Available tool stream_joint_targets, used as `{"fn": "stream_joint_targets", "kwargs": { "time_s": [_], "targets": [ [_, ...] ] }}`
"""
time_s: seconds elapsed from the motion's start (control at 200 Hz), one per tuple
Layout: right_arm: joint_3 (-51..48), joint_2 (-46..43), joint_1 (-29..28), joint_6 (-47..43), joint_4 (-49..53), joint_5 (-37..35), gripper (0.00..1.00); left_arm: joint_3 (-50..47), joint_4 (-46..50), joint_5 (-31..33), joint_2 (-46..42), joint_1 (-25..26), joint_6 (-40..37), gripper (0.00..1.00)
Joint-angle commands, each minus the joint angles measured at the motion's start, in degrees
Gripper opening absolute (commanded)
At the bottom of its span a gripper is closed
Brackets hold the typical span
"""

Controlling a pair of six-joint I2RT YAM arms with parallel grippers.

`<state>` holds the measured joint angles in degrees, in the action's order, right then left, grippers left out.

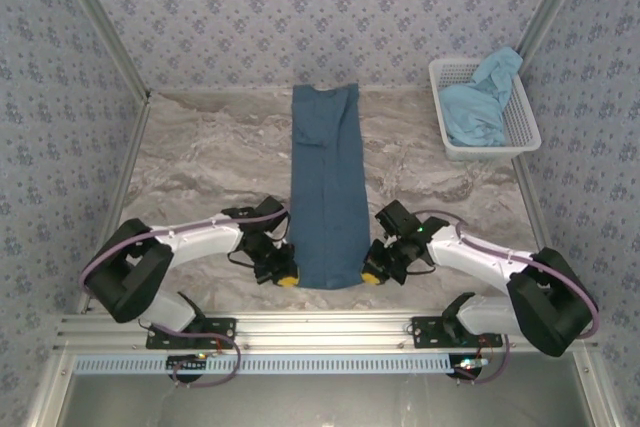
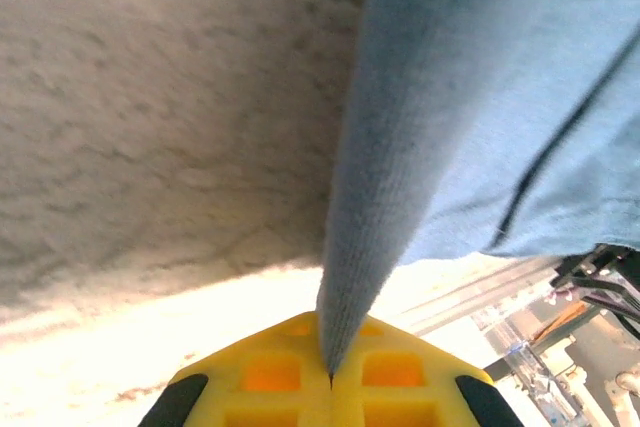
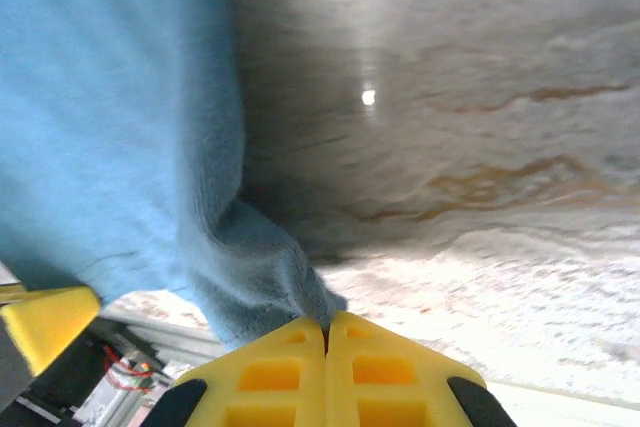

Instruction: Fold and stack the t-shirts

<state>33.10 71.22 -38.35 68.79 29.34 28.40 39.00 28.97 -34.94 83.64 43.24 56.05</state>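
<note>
Teal-blue t-shirt (image 1: 325,187) lay folded into a long narrow strip down the middle of the marble-patterned table (image 1: 200,162), its near end close to the metal rail (image 1: 320,327) at the front edge. Left gripper (image 1: 285,275) sat at the strip's near left corner, yellow fingers (image 2: 270,377) pressed together on a ridge of the cloth, which rose pinched from between them in the left wrist view. Right gripper (image 1: 374,273) sat at the near right corner, likewise clamped: its fingers (image 3: 380,372) met with a bunched bit of the shirt's edge caught at the tips. Both arms angled inward from their bases, wrists low to the table. Beyond the grippers the strip ran straight away, flat on the surface, to the far edge by the patterned back wall (image 1: 320,7). White mesh basket (image 1: 525,127) stood at the far right corner, well apart from the strip. Sky-blue t-shirt (image 1: 480,102) lay crumpled inside it, part draped over the far rim.
</note>
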Motion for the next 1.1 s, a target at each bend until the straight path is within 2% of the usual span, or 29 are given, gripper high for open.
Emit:
{"fn": "stream_joint_targets", "kwargs": {
  "time_s": [0.0,0.17,0.38,0.63,0.834,1.094],
  "targets": [
    [4.03,-0.4,1.09,-2.77,4.76,0.26,0.0,3.38,1.91,1.12,-1.53,0.32,0.9,0.0],
    [8.61,1.13,3.87,-5.3,8.07,-0.17,0.0,8.43,3.16,3.99,-0.84,-0.95,1.51,0.0],
    [15.42,4.84,8.29,-8.28,9.68,-0.11,0.0,12.49,2.15,6.16,-0.1,-6.77,2.81,0.0],
    [28.28,16.14,12.64,-12.36,8.98,0.1,0.0,21.97,1.24,7.79,6.0,-11.93,2.8,0.0],
    [42.63,27.84,17.01,-15.7,8.51,0.59,0.0,32.97,0.71,8.29,15.08,-17.21,1.49,0.0],
    [60.6,45.31,21.07,-18.12,9.77,-0.3,0.0,52.96,3.17,7.06,33.03,-21.81,-2.73,0.0]
  ]
}}
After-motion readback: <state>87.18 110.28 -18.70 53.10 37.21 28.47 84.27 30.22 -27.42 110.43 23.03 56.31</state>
